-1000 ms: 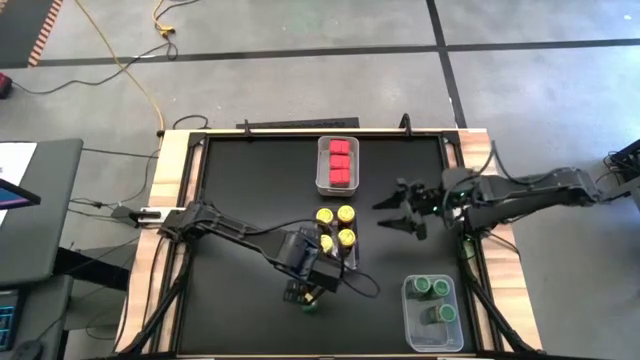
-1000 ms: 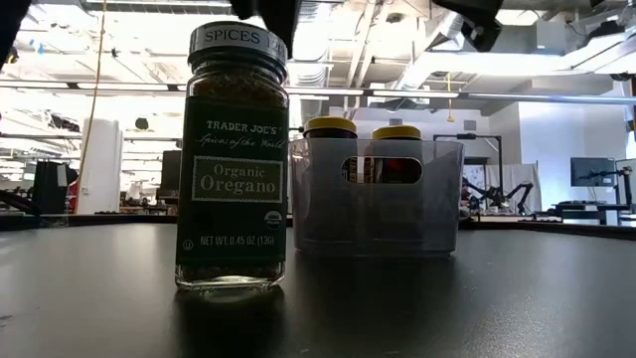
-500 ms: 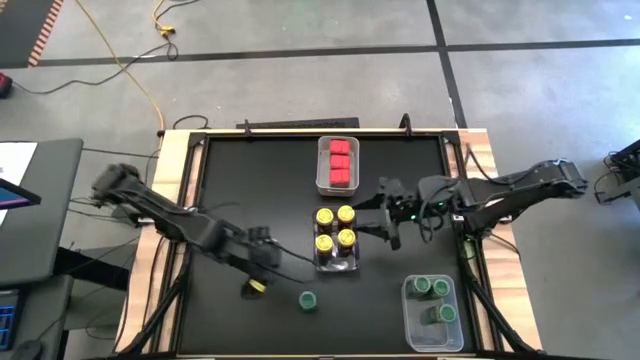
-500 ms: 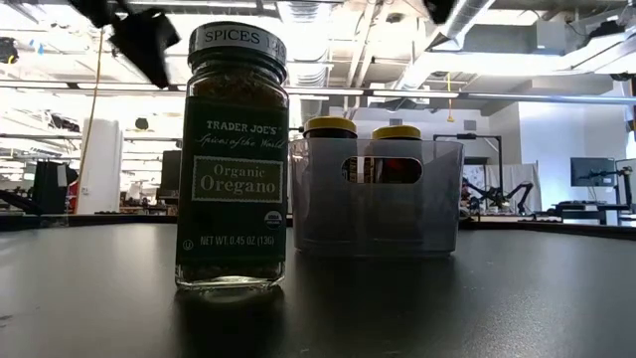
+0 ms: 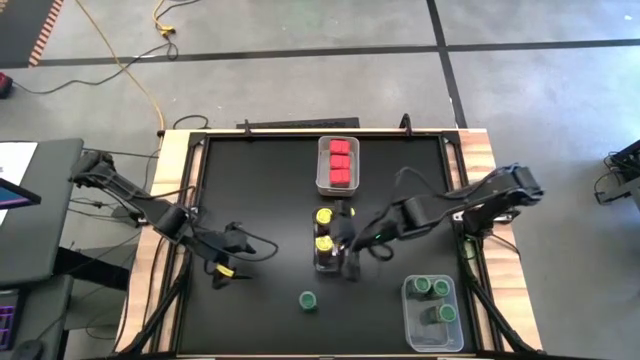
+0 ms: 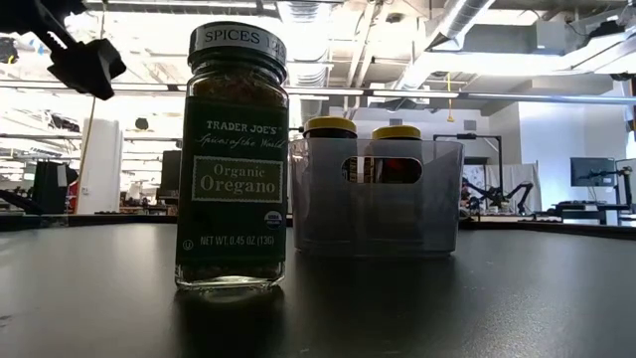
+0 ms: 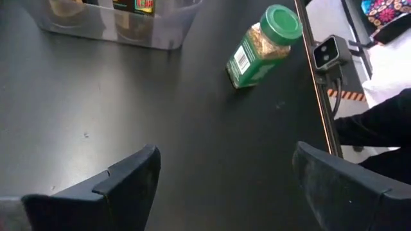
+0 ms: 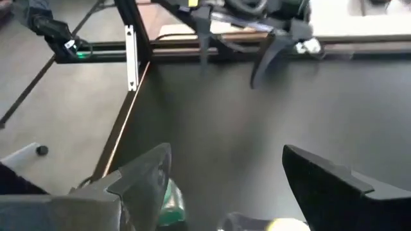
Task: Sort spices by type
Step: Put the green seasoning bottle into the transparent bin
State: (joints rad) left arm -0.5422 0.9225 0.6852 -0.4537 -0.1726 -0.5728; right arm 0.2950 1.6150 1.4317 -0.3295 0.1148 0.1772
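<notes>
Oregano jar (image 6: 233, 159) upright on black table (image 6: 417, 308); both pincers spread, empty.

**Even light above, glare behind, blur at the right wrist**

The overhead view is evenly lit, the matte black tabletop (image 5: 260, 180) nearly shadowless. At table level, bright ceiling lights backlight the tall green-labelled glass oregano jar (image 6: 233, 159), whose reflection shows faintly beneath it. The right wrist view is motion-blurred; the left is sharp.

Left gripper (image 5: 222, 262) well above table's left side, fingers spread, empty. Right gripper (image 5: 350, 252) stretched toward table centre, fingers spread, empty.
</notes>
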